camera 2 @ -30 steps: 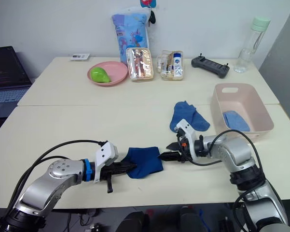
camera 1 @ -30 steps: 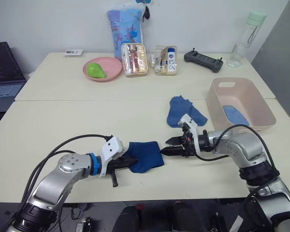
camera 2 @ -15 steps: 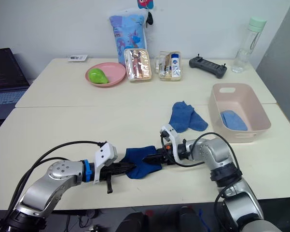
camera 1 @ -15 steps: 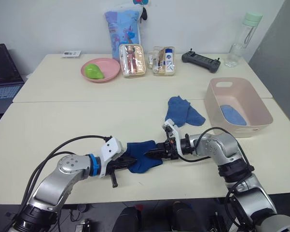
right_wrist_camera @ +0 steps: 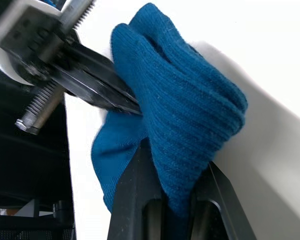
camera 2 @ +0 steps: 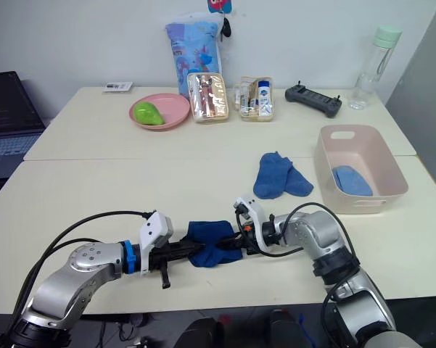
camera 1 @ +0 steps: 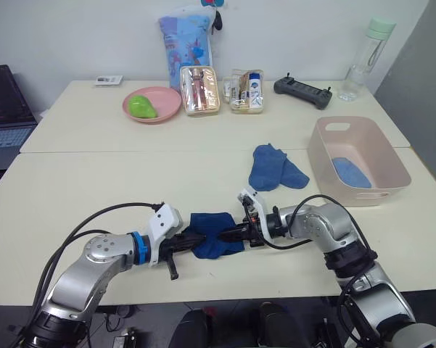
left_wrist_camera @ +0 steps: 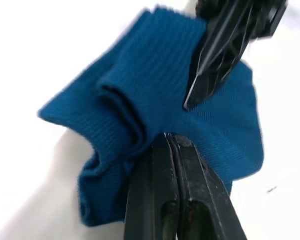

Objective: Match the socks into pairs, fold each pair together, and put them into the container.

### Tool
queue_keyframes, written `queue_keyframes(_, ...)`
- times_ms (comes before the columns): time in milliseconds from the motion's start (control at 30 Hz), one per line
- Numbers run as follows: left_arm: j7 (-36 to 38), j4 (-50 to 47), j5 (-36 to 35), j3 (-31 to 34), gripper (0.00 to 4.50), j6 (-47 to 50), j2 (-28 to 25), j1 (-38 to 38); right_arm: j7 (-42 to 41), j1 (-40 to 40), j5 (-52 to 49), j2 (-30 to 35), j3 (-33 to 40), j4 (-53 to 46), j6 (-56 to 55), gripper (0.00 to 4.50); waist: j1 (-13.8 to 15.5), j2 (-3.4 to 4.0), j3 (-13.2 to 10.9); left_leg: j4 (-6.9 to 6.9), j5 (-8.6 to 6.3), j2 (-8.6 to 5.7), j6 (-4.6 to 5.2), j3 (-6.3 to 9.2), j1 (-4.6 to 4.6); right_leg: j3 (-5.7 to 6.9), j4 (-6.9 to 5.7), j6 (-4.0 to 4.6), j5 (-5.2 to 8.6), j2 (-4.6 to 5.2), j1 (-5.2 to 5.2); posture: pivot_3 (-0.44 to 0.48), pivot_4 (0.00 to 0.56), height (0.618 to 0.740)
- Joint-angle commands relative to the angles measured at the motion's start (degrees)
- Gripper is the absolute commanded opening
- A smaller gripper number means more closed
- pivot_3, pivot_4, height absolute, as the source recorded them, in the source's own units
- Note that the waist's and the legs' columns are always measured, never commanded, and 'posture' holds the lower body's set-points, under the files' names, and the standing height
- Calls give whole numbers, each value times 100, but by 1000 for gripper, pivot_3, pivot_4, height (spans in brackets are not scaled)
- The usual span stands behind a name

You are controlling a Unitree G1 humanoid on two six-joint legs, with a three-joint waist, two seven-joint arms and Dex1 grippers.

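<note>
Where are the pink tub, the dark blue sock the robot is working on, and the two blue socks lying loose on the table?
pink tub [camera 1: 325,161], left eye view, its near-left wall.
dark blue sock [camera 1: 212,235], left eye view, its middle.
two blue socks [camera 2: 274,175], right eye view, their overlapping middle.

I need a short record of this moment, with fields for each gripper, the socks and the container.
left gripper: shut on the dark blue sock, near table edge
right gripper: fingers around the opposite end of that sock
medium blue socks: lying together mid-table, beside the container, untouched
light blue sock: inside the container
container: pink tub on the robot's right, upright
stage: dark blue sock gripped from both ends, not yet in the container
</note>
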State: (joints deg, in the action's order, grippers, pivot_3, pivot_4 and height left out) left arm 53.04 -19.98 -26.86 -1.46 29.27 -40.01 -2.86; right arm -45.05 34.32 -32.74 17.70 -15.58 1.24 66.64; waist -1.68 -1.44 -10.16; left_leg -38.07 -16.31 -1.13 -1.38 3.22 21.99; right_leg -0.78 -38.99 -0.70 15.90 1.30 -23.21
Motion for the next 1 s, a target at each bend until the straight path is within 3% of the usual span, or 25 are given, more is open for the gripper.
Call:
queue_keyframes(33, -135, -724, -952, 678, 898, 537, -13, -322, -96, 145, -265, 429, 697, -576, 35, 54, 24, 0, 0, 0, 0, -1, 0, 2, 2, 1, 2, 0, 0, 0, 0, 0, 150, 740)
queue_keyframes(100, -283, -908, -1322, 862, 1538, 850, -14, -544, -99, 212, -348, 645, 931, -740, 71, 54, 40, -3, -2, -2, 0, -5, 0, 6, 10, 5, 5, -1, 0, 3, -2, 0, 150, 740)
queue_keyframes(300, -1336, -919, -2012, 872, 3517, 1577, 530, -2461, -59, 856, 39, 2180, 1959, -534, -624, 54, 75, -3, -12, -11, 1, -14, 3, -1, 8, -2, 4, -13, -6, 2, 5, 0, 150, 740)
queue_keyframes(400, -1592, -697, -1775, 530, 4483, 1459, 947, -3080, 24, 1320, 601, 2807, 2074, 178, -1381, 54, 38, -6, -12, -8, 1, -13, 3, -10, 9, -7, 9, -14, -5, 1, 3, 0, 150, 740)
queue_keyframes(500, -1774, -485, -1484, 118, 4500, 1225, 1467, -3450, 7, 1497, 1982, 3595, 1416, 955, -3159, 54, 32, -5, -12, -5, 2, -12, 2, -18, 10, -12, 12, -16, -4, 0, 1, 0, 150, 740)
queue_keyframes(633, -1803, -371, -1351, -44, 4500, 1141, 1734, -3621, -60, 1624, 3024, 3869, 817, 1640, -4648, 54, -28, -6, -13, -2, 3, -5, 0, -35, 8, -24, 15, -18, -3, -1, -2, 0, 150, 740)
queue_keyframes(733, -1821, -368, -1364, -203, 4500, 1146, 2004, -3650, 356, 1792, 4389, 4111, 99, 2497, -6336, 54, -32, -3, -15, -4, 6, -4, -5, -43, -1, -29, 6, -17, -3, -2, -2, 0, 150, 740)
queue_keyframes(1000, -1827, -704, -1389, -242, 4500, 1286, 1900, -3296, 526, 1989, 5935, 4161, -671, 3794, -8043, 54, -4, -1, -16, -5, 23, -6, -34, -43, 0, -33, 5, -17, -3, -2, -2, 0, 150, 740)
